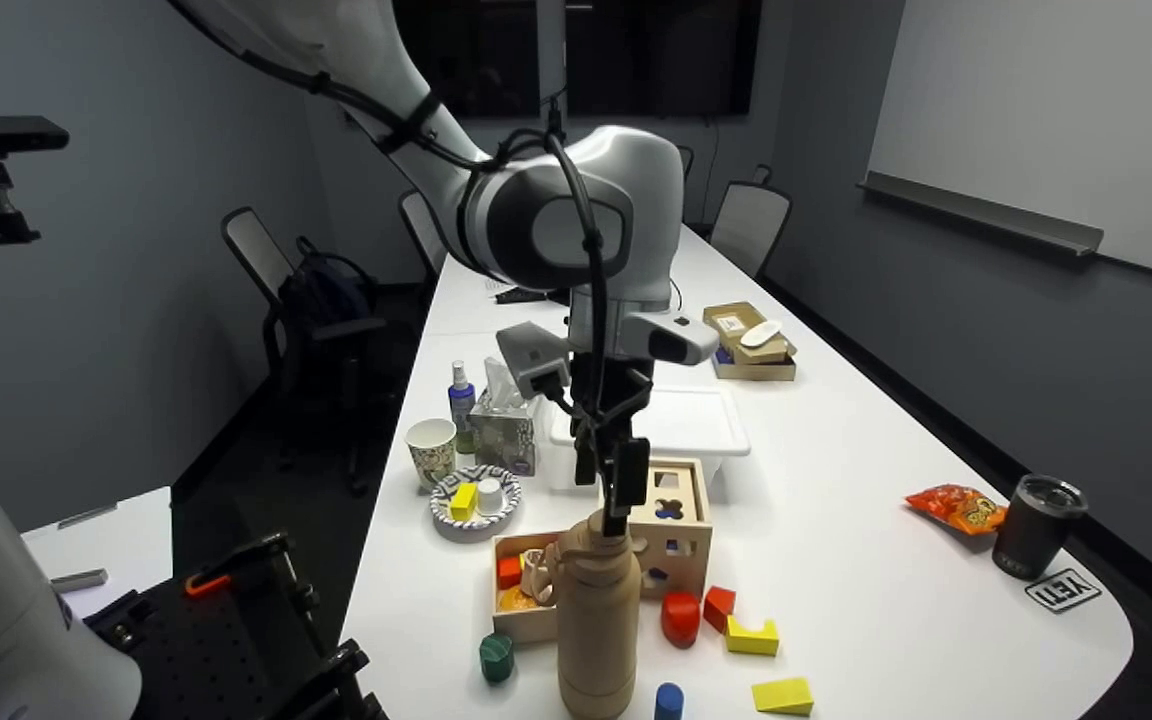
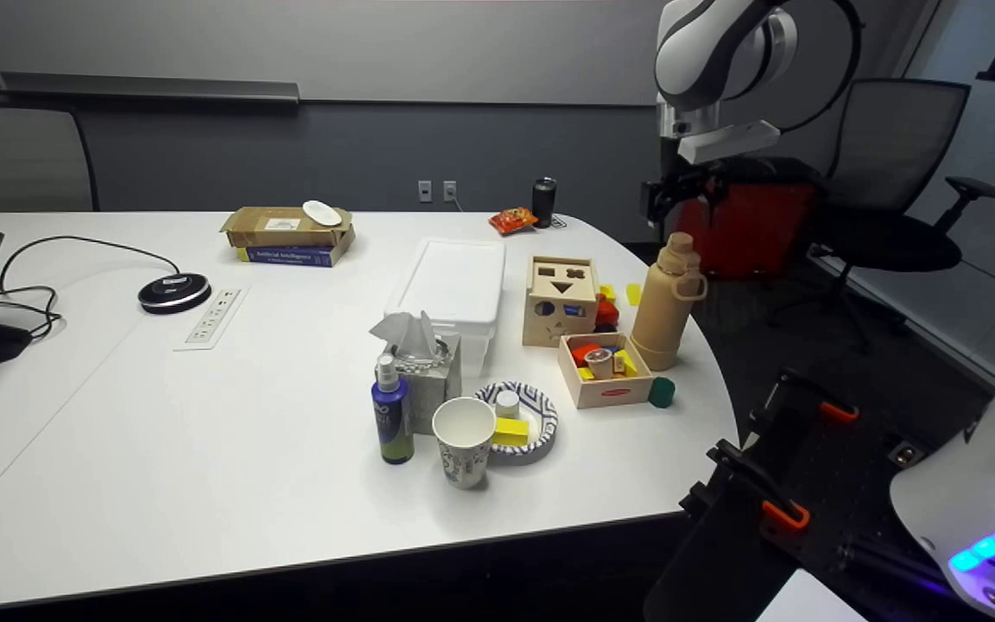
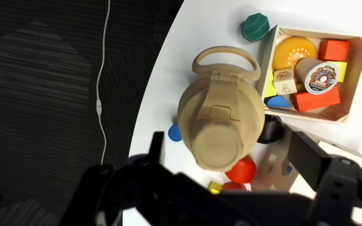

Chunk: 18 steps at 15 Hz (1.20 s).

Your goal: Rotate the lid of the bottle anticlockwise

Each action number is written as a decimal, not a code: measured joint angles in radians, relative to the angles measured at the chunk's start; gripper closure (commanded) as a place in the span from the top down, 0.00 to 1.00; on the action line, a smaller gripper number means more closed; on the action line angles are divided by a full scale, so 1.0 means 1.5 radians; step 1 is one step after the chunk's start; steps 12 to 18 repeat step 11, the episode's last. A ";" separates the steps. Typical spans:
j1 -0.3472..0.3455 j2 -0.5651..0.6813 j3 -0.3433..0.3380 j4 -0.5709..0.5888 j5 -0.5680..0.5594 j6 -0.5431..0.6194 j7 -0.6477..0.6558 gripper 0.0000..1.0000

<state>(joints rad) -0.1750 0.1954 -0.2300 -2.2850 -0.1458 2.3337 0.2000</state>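
Lid (image 3: 218,146), tan: likely stiff, light, smooth; I'd grip its opposite sides. Bottle (image 2: 660,313): upright, might twist along. Gripper (image 3: 226,144): jaws wide apart, holding nothing.

In an exterior view, the bottle (image 2: 662,315) stands right of the tray (image 2: 623,396), the plate (image 2: 548,423) left, bearing 2 items (image 2: 510,432).

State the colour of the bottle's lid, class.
The lid is tan; it shows best in the wrist view.
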 measured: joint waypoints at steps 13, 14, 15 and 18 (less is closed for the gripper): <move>0.000 -0.232 0.012 0.006 -0.017 -0.139 -0.004 1.00; 0.000 -0.232 0.012 0.006 -0.017 -0.139 -0.004 1.00; 0.000 -0.232 0.012 0.006 -0.017 -0.139 -0.004 1.00; 0.000 -0.232 0.012 0.006 -0.017 -0.139 -0.004 1.00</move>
